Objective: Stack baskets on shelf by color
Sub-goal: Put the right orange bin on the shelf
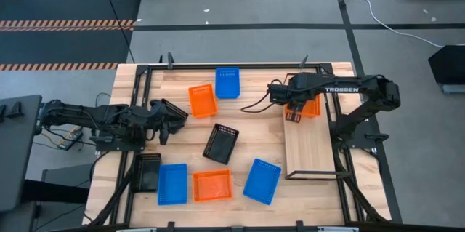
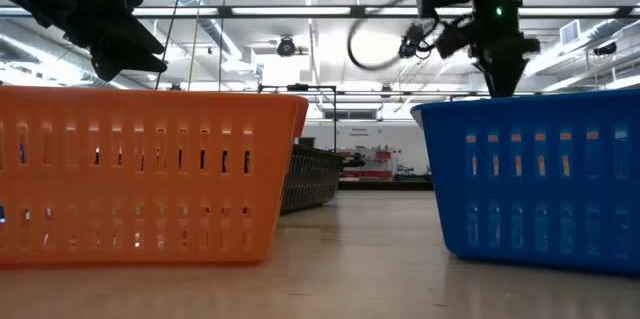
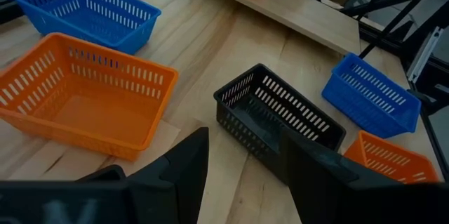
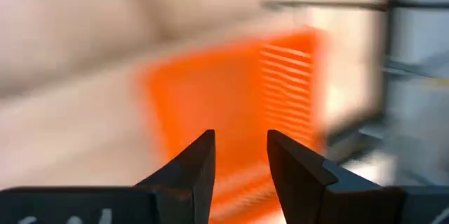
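A: Table (image 1: 254, 86) of pale wood, seen from above, with a dark arm at each side. What lies on it?

B: Shelf (image 1: 311, 152) first, a long light board on the right. One orange basket (image 1: 312, 106) sits at its far end. Loose on the table are two more orange baskets, three blue ones and three black ones, one black basket (image 1: 221, 143) near the middle.

A: Where are the arms?

B: The right end effector (image 1: 293, 116) hangs over the shelf beside that orange basket, fingers parted and empty. The left end effector (image 1: 166, 121) hovers at the left, released, pointing toward the black basket.

A: How should the next pick go?

B: Probably fetch another orange basket (image 1: 203, 100). Pinch one wall squarely, lift level, lower it straight into the shelved one.
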### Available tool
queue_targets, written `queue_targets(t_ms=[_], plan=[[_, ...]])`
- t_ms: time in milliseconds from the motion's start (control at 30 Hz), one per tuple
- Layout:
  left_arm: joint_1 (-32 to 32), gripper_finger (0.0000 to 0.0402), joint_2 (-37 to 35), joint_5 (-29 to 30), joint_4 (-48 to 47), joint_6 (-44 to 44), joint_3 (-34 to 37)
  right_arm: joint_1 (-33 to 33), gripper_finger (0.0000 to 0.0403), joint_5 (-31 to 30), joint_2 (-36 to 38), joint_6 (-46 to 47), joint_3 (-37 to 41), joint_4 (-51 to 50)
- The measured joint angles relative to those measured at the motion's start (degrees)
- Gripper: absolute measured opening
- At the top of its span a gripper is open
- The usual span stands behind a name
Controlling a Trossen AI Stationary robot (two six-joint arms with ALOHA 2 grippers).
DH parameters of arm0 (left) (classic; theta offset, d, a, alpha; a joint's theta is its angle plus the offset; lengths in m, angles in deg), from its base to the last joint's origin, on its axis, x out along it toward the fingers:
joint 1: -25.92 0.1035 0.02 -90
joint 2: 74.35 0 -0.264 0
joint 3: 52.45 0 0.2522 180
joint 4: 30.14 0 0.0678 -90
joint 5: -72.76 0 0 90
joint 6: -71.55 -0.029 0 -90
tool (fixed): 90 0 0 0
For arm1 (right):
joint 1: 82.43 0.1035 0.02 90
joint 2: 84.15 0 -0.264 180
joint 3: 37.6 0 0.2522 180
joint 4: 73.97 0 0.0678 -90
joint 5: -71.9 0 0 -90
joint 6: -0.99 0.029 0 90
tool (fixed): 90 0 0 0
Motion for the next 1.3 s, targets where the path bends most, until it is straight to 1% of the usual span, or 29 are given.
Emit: queue_targets(t_ms=[67,133,300,400,533,633,933,1133,1300], plan=[[0.00,0.0181,0.00,0.00,0.00,0.23,0.00,1.33,0.0136,5.88,0.00,1.75,-0.27,2.59],[0.00,0.0181,0.00,0.00,0.00,0.86,0.00,2.58,0.0136,8.51,-0.02,2.43,-0.25,3.48],[-1.36,0.0181,0.00,0.00,-0.02,1.42,0.00,5.12,0.0136,8.82,-0.02,3.82,-0.25,2.74],[-1.99,0.0181,0.00,0.02,0.25,1.42,0.00,6.10,0.0136,10.51,-0.02,3.99,-0.25,2.88],[-1.99,0.0181,0.00,0.00,1.00,1.40,0.00,6.54,0.0136,13.72,-0.02,5.22,0.27,6.85],[-1.99,0.0181,0.00,0.00,1.05,1.40,0.00,6.54,0.0136,15.65,-0.02,5.49,2.10,10.17],[-1.99,0.0181,0.00,0.00,1.05,1.36,0.00,5.89,0.0134,15.88,-0.02,5.19,9.95,11.38],[-1.99,0.0181,0.00,0.02,1.04,1.34,0.00,5.86,0.0134,12.32,-0.02,5.11,12.83,10.54],[-1.99,0.0181,0.00,0.02,1.04,1.32,0.00,5.89,0.0134,10.02,-0.02,5.38,13.19,7.71]])
